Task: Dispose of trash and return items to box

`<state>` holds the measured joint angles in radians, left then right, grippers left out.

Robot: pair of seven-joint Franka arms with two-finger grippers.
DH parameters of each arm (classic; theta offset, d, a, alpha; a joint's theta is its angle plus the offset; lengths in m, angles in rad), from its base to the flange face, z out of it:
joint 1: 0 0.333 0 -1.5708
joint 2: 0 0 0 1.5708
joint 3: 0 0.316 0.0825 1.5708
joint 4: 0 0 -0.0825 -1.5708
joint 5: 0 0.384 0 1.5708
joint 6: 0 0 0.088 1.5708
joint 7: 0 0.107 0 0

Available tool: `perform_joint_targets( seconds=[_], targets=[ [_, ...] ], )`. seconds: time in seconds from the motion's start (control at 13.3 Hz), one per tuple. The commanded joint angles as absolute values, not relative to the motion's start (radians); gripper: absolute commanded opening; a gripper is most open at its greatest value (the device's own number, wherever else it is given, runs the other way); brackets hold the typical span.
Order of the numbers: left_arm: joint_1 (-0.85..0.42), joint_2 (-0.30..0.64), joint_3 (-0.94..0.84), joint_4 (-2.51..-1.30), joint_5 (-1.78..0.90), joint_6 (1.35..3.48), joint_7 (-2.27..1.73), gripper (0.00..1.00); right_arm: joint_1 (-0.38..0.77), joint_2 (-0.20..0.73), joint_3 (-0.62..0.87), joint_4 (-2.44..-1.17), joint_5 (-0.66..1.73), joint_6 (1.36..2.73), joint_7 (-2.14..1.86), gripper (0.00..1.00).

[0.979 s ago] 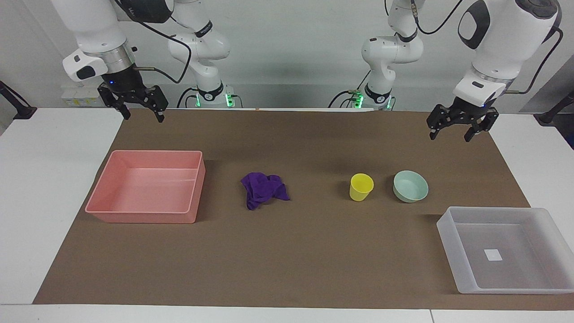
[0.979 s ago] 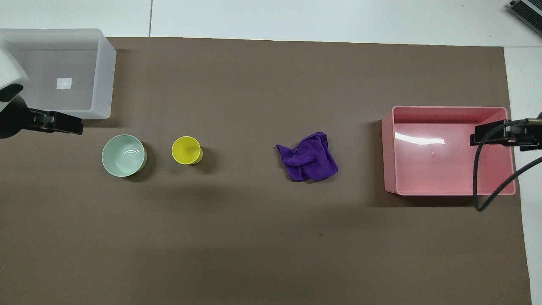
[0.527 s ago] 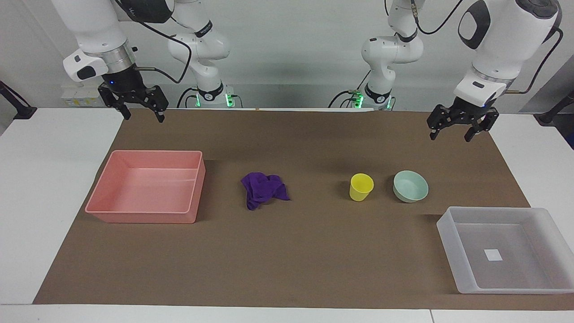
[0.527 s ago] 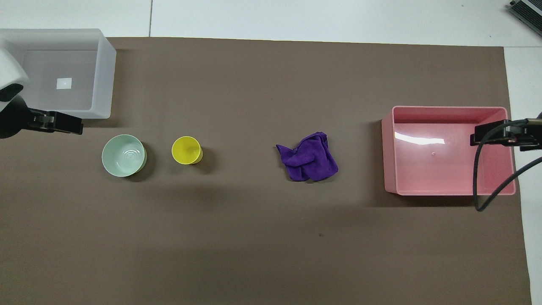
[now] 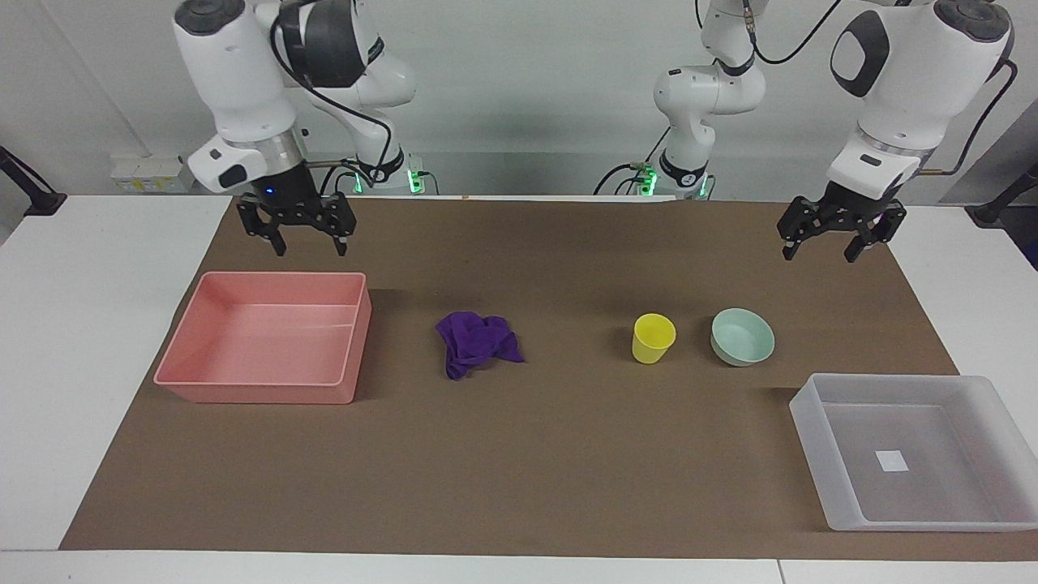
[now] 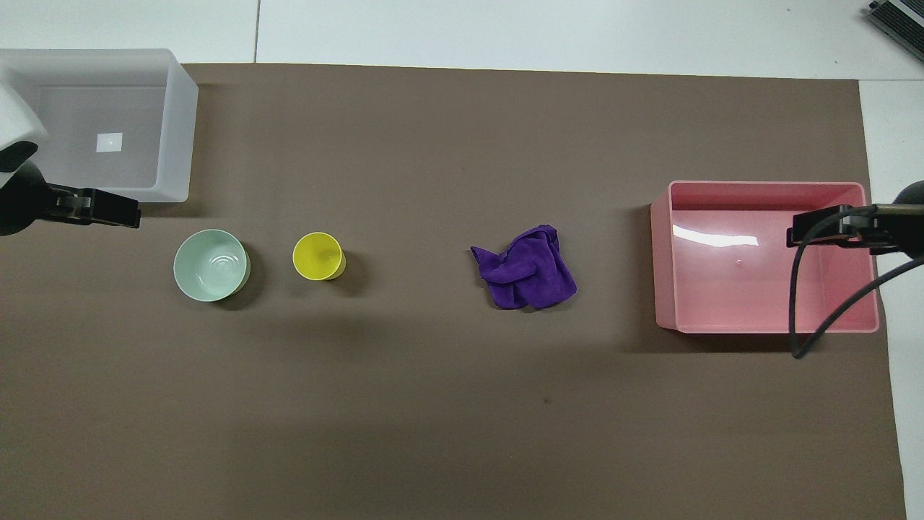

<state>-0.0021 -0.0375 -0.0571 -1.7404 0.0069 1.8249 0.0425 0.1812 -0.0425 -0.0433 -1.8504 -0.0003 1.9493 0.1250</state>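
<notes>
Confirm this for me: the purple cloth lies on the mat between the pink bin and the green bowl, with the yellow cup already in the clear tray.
Wrong on the cup. The overhead view shows the yellow cup on the mat beside the green bowl, not in the clear tray. The purple cloth does lie between the pink bin and the bowl.

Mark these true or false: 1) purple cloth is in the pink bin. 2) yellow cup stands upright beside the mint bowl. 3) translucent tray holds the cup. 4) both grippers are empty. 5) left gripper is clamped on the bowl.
1) False. The purple cloth lies on the brown mat, beside the pink bin, not in it.
2) True. The yellow cup stands upright beside the mint bowl, apart from it.
3) False. The translucent tray holds only its white label; the cup is on the mat.
4) True. The right gripper and the left gripper are both open, up in the air, holding nothing.
5) False. The left gripper is raised over the mat, clear of the bowl.
</notes>
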Motion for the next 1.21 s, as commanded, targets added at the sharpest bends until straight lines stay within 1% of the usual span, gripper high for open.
perform_joint_targets(
  seconds=[0.0,0.23,0.38,0.6,0.68,0.83,0.9,0.98,1.05,1.13],
  targets=[
    [0.018,-0.084,-0.061,-1.859,0.014,1.926,0.044,1.00,0.273,0.038,-0.037,-1.913,0.037,2.127,0.198,1.00],
    [0.041,-0.078,-0.061,-1.962,0.014,2.052,0.048,1.00,0.340,0.141,-0.037,-1.959,0.077,2.290,0.202,1.00],
    [0.046,-0.054,-0.061,-2.037,0.012,2.147,0.048,1.00,0.370,0.199,-0.035,-1.985,0.078,2.382,0.204,1.00],
    [0.071,-0.026,-0.063,-2.179,0.009,2.348,0.040,1.00,0.391,0.238,-0.035,-2.048,0.078,2.436,0.193,1.00],
    [0.075,-0.006,-0.061,-2.218,0.006,2.408,0.038,1.00,0.393,0.259,-0.035,-2.066,0.078,2.482,0.193,1.00],
    [0.084,0.020,-0.061,-2.253,-0.047,2.483,0.038,1.00,0.411,0.293,-0.028,-2.077,0.080,2.523,0.189,1.00],
    [0.089,0.031,-0.061,-2.263,-0.072,2.494,0.038,1.00,0.410,0.296,-0.028,-2.077,0.078,2.523,0.160,0.70],
    [0.089,0.047,-0.061,-2.270,-0.090,2.509,0.038,1.00,0.407,0.296,-0.028,-2.077,0.080,2.522,0.147,0.23],
    [0.087,0.070,-0.061,-2.278,-0.091,2.537,0.038,1.00,0.407,0.296,-0.028,-2.079,0.081,2.514,0.161,0.00],
    [0.087,0.087,-0.061,-2.286,-0.091,2.554,0.038,1.00,0.407,0.295,-0.028,-2.079,0.084,2.510,0.187,0.00]
  ],
)
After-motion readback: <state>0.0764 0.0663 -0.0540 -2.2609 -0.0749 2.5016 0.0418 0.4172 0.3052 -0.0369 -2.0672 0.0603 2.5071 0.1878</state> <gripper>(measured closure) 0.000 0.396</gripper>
